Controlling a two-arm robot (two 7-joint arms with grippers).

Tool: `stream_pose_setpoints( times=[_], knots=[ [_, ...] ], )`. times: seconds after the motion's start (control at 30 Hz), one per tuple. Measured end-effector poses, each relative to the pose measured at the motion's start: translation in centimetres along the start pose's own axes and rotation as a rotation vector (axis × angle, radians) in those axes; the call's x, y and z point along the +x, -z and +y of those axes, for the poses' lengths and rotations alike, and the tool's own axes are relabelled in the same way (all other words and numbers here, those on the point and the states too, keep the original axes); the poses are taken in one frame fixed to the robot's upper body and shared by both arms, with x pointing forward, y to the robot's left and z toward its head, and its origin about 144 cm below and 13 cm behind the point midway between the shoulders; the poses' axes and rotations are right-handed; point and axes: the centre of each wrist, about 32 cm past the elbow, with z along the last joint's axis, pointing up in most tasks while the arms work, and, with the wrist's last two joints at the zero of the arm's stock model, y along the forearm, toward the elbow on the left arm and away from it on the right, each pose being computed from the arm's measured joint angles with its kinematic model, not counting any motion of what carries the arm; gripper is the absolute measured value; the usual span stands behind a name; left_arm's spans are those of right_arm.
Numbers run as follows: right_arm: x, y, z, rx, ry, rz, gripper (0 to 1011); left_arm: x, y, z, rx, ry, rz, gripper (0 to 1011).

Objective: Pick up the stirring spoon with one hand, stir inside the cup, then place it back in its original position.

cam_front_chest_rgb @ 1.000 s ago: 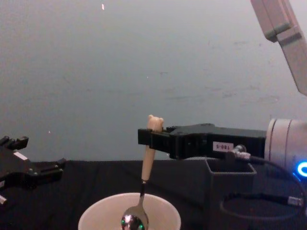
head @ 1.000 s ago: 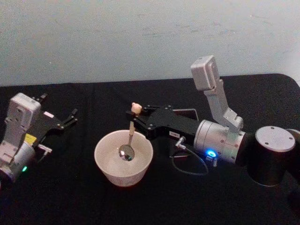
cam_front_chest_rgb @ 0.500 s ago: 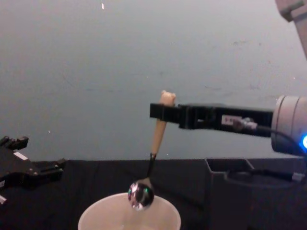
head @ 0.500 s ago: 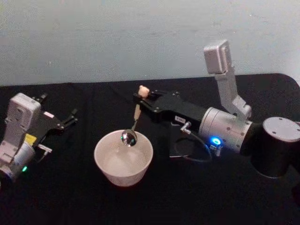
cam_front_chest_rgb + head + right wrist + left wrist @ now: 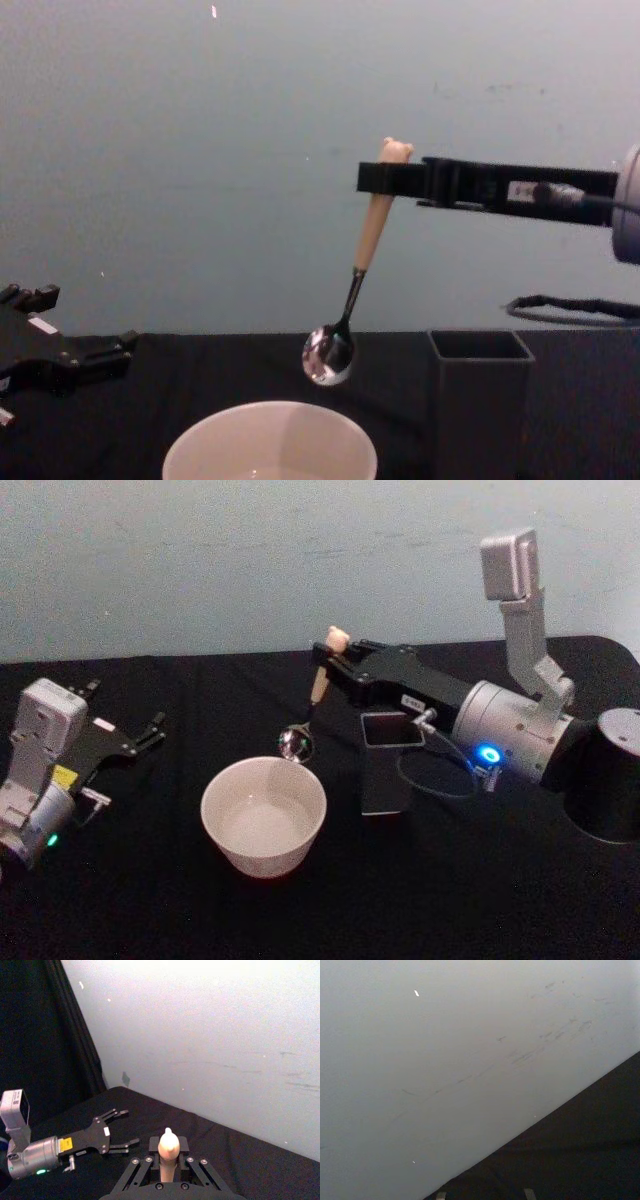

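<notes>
My right gripper (image 5: 329, 653) is shut on the cream handle of the stirring spoon (image 5: 318, 688), just under its eared knob. The spoon hangs tilted in the air, and its shiny bowl (image 5: 297, 744) is above the far rim of the cup (image 5: 265, 855). In the chest view the spoon (image 5: 375, 228) hangs from the right gripper (image 5: 386, 178), above and between the cream cup (image 5: 200, 458) and the dark grey square holder (image 5: 480, 410). That holder (image 5: 385, 780) stands just right of the cup. The left gripper (image 5: 140, 736) rests open at the table's left.
A black cloth covers the table, with a pale wall behind it. A cable (image 5: 430, 772) loops from the right arm over the holder's far side. The right arm's dark joint is at the far right. The right wrist view shows the left gripper (image 5: 114, 1130) farther off.
The right gripper has lifted the spoon out of the cup, up and to the right, toward the holder. The left arm has stayed still.
</notes>
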Motion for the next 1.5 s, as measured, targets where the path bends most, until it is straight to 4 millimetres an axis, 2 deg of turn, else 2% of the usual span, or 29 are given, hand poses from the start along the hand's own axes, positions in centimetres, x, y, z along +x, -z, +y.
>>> stream_pose_setpoints(
  times=[0.87, 1.5],
  knots=[
    [1.6, -2.6, -3.9, 0.046, 0.056, 0.043, 207, 0.0, 0.0, 0.0, 0.000, 0.000, 0.000, 1001],
    [3.1, -2.5, -6.4, 0.047, 0.109, 0.052, 207, 0.0, 0.0, 0.0, 0.000, 0.000, 0.000, 1001]
  ],
)
